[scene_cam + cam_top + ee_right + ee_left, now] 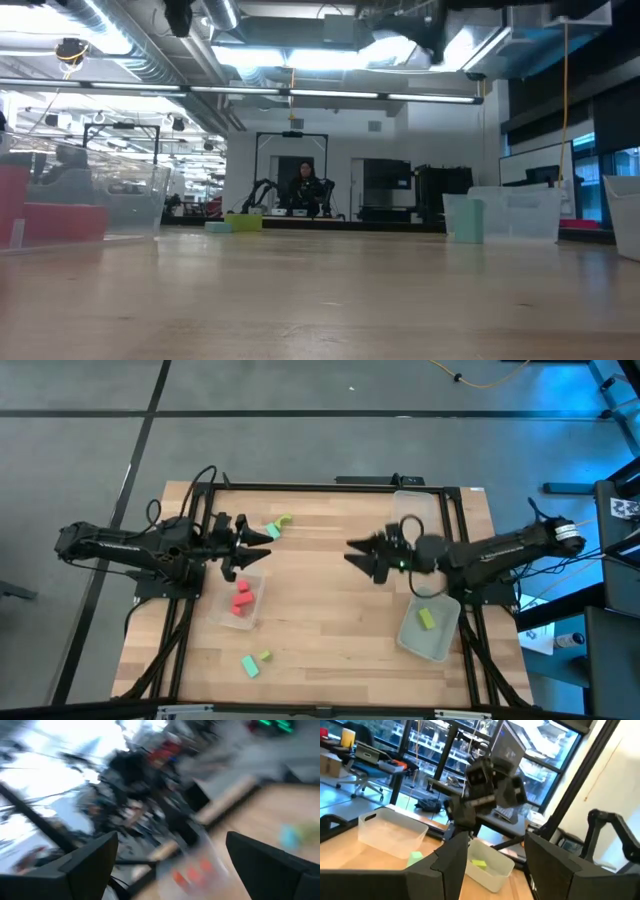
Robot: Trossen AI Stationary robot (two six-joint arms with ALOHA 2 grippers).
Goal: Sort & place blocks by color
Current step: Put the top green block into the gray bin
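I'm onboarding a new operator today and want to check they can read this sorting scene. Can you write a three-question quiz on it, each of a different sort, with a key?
1. True or false: the red blocks lie in the clear tray near the left end effector.
2. Multiple choice: what lies in the tray on the right arm's side? A) a red block B) a yellow-green block C) nothing
3. Fill in: the right end effector stands ____, with nothing between its fingers.

Key: 1 true; 2 B; 3 open
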